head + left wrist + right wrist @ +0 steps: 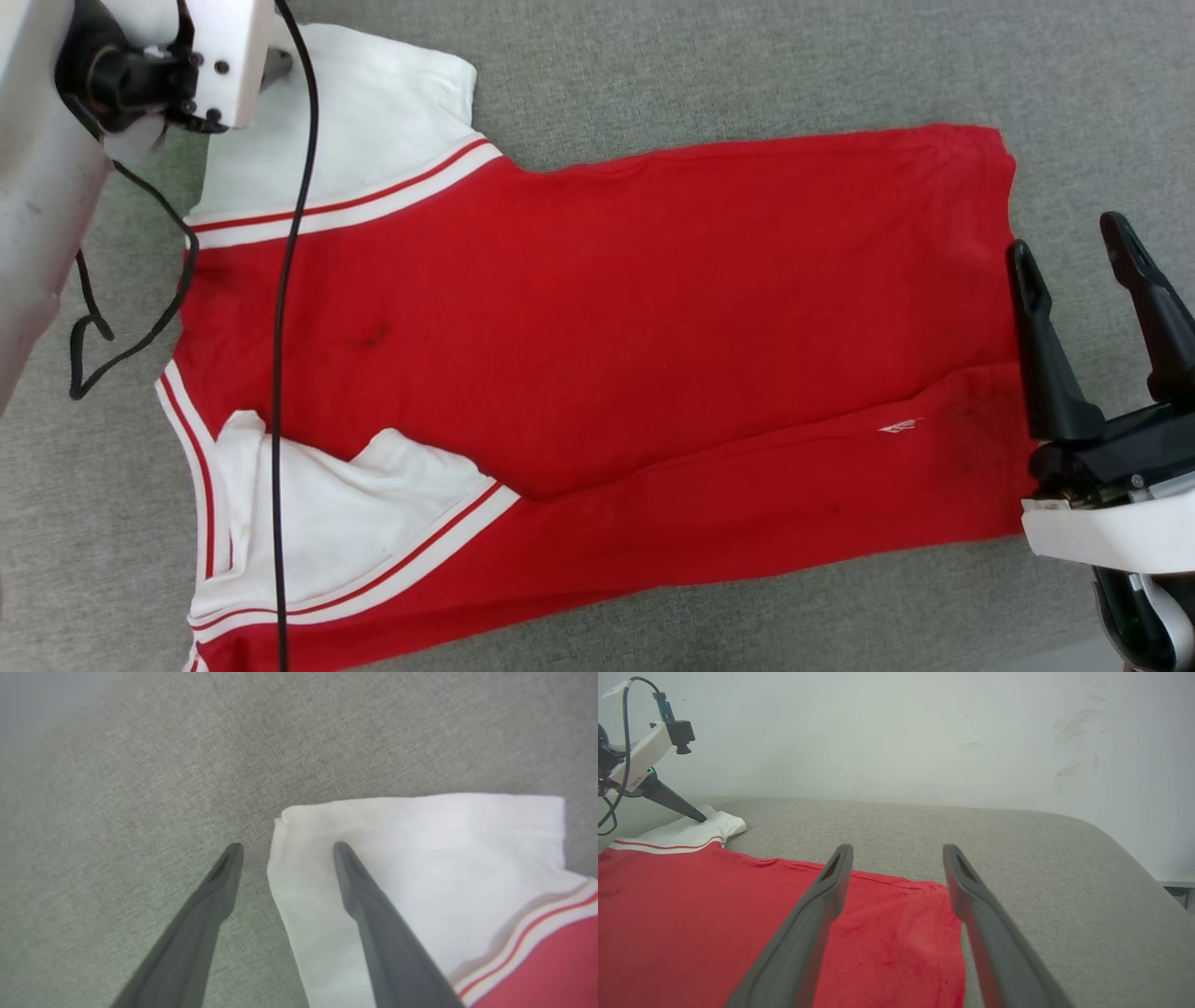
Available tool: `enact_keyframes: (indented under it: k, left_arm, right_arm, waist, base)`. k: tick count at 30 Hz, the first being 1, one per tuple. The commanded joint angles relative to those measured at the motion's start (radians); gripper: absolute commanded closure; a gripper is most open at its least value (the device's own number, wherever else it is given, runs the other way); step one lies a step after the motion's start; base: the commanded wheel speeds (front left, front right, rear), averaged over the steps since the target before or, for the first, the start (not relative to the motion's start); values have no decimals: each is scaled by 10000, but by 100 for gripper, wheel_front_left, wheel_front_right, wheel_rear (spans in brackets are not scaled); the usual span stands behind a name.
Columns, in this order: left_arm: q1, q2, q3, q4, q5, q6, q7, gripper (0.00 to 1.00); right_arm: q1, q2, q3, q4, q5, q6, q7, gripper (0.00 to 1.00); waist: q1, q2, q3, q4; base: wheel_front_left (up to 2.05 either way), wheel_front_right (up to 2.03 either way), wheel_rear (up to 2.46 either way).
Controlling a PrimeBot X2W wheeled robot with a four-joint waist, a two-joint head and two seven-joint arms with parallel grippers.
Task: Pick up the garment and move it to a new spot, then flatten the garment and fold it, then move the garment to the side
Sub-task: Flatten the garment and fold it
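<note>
The garment (597,317), a red T-shirt with white sleeves, lies spread on the grey surface with its collar end to the left and its hem to the right. Its near sleeve (345,523) is folded in over the red body, and the near side edge is folded up along the body. My left gripper (287,847) hangs open at the corner of the far white sleeve (420,858), one finger over the sleeve and one over the bare surface. My right gripper (1069,241) stands open just right of the hem (896,933), holding nothing.
A grey fabric-covered surface (747,65) carries the garment; its rounded right edge (1125,854) meets a pale wall (896,737). A black cable (289,280) hangs from my left arm's wrist (215,56) across the garment's collar end.
</note>
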Motion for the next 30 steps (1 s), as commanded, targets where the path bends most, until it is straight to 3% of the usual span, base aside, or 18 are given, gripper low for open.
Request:
enact_keyframes:
  k: [1,3,4,5,11,16,22,28,30]
  left_arm:
    - [41,20,-188,170,159,-71,166,0]
    - [248,-12,-334,354,101,-118,325,0]
    - [547,-94,-518,483,2,-226,504,70]
    - [621,-103,-563,511,-36,-267,560,100]
    - [519,-27,-620,289,85,-371,-43,100]
    - [433,-111,-594,-194,92,-424,-999,100]
    - [794,-127,-727,-923,55,-442,-1878,100]
    - [1118,-119,-905,-1685,120,-453,-2561,100]
    - [1153,-112,-905,-1803,120,-453,-2661,100]
  right_arm:
    - [-177,-64,33,101,42,-9,-111,0]
    - [-283,-94,74,194,80,-9,-181,0]
    - [-351,-118,52,337,160,-9,-254,0]
    - [-388,-133,28,370,194,-9,-263,0]
    - [-769,-436,-360,455,296,-9,-188,0]
    - [-1504,-1273,-736,426,486,-9,616,0]
    - [-2572,-2898,-446,884,1327,-9,2917,0]
    - [-3576,-4609,581,2110,3000,-9,6341,0]
    - [-3773,-4865,791,2293,3241,-9,6887,0]
  waist:
    - [-2,0,199,-82]
    - [-2,0,263,-110]
    - [-2,0,314,-94]
    - [-2,0,317,-83]
    - [-2,0,59,68]
    - [-2,0,-426,351]
    - [-2,0,-890,805]
    - [-2,0,-1086,1224]
    - [-2,0,-1091,1284]
  base:
    - [0,0,0]
    - [0,0,0]
    - [0,0,0]
    - [0,0,0]
    - [0,0,0]
    - [0,0,0]
    - [0,0,0]
    - [0,0,0]
    - [0,0,0]
